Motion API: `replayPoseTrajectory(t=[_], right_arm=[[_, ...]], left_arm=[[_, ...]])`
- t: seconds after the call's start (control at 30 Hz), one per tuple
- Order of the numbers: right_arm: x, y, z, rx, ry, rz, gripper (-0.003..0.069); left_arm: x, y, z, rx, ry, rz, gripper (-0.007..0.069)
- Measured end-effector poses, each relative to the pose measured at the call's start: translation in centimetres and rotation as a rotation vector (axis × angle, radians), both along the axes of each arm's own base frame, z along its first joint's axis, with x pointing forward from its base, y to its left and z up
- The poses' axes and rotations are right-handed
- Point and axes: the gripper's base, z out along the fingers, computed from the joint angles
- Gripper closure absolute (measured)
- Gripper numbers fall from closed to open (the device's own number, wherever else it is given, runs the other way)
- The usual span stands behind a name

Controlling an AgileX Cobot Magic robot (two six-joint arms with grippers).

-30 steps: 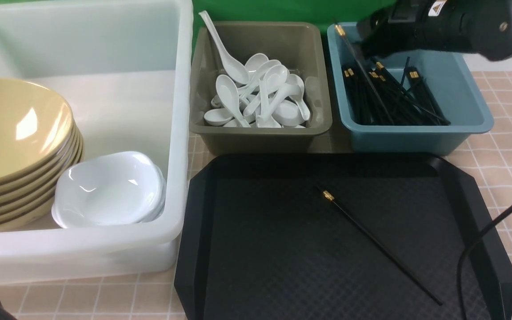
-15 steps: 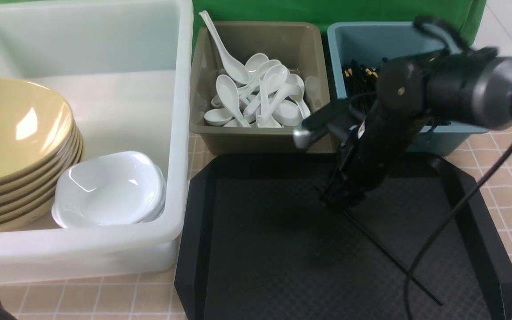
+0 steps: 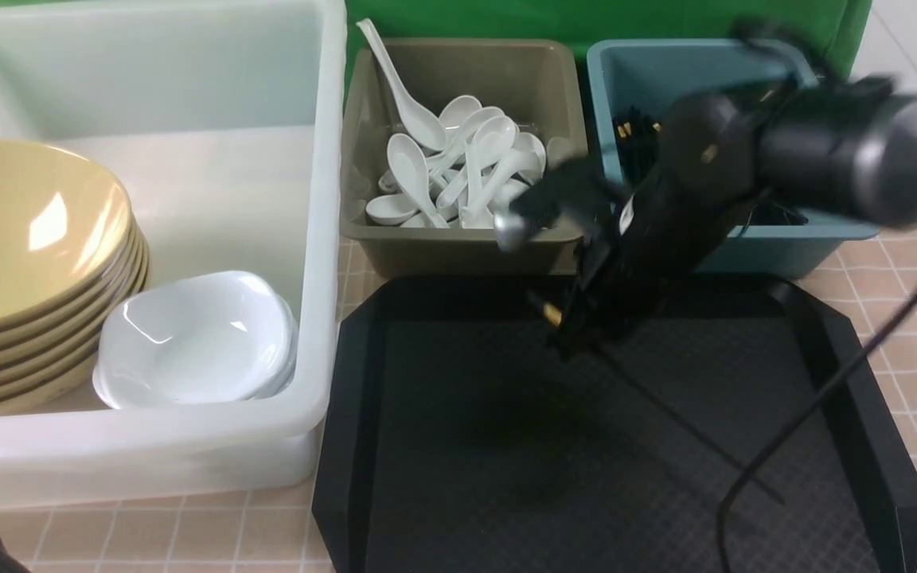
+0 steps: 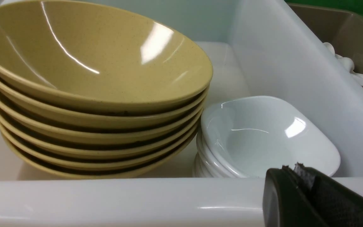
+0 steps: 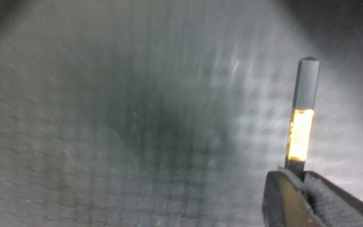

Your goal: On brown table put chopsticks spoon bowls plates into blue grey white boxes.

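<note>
Now clamped: right jaws on a black chopstick over the tray

The right gripper (image 5: 304,178) has its jaws closed on the chopstick (image 5: 307,83), gripping just below its gold band (image 5: 300,135). The banded end pokes out past the jaw tips, and the long thin part slants from them toward the near right part of the black tray (image 3: 458,446). Whether the chopstick touches the tray, I can't tell, as the front view is blurred there.

Beyond those jaws and a little to their left is the grey box (image 3: 458,259), with a heap of white spoons (image 3: 411,171), one handle leaning up over its far left corner. Beyond them and to their right is the blue box (image 3: 793,251), holding more black chopsticks (image 3: 637,151), partly hidden behind the right arm (image 3: 809,151). The brown bench (image 3: 912,358) shows around the tray and boxes.

Well to the left of the right jaws is the big white box (image 3: 180,442). The left gripper (image 4: 290,170) has its jaws shut with nothing between them, near that box's front rim. Just past these jaws sit stacked white plates (image 4: 263,132), and to the plates' left a tilted stack of yellow bowls (image 4: 106,53)
</note>
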Motion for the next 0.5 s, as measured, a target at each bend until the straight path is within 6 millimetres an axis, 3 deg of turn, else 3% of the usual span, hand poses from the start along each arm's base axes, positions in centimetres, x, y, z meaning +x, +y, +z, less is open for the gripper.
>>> replayPoseTrajectory(t=[0.13,0.27,0.37,0.5], right_arm=[[-0.3,-1.5,6.7,0.112,-0.265,-0.017,0.0582],[1.4,-4.4,11.5,0.248,-0.603,-0.133,0.0582],[4.0,-6.8,12.4,0.312,-0.808,-0.245,0.0574],[7.0,-8.7,10.6,0.347,-0.889,-0.351,0.0495]], left_arm=[[0.0,0.0,0.0,0.0,0.0,0.0,0.0634],[0.0,0.0,0.0,0.0,0.0,0.0,0.0634],[0.0,0.0,0.0,0.0,0.0,0.0,0.0634],[0.0,0.0,0.0,0.001,-0.001,0.0,0.0634]])
